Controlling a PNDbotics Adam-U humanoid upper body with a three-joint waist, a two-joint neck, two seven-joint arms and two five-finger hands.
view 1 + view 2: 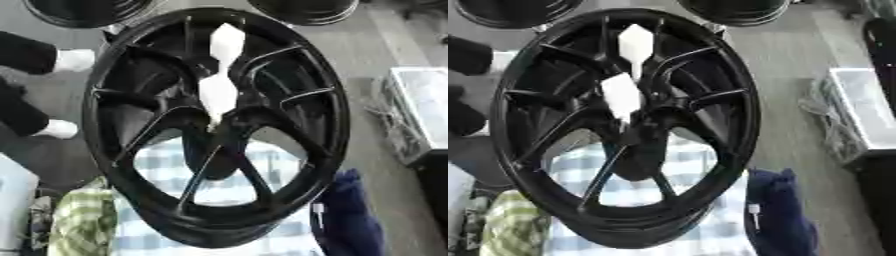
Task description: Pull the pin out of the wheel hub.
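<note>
Right now we see no hand of ours, so finger state is unknowable; two white pins stand at the wheel hub (214,125), their long axes running up-frame.

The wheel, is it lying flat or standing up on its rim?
Lying flat. The wheel shows its spoked face to the camera, and checked cloth shows through the gaps between its lower spokes.
</note>
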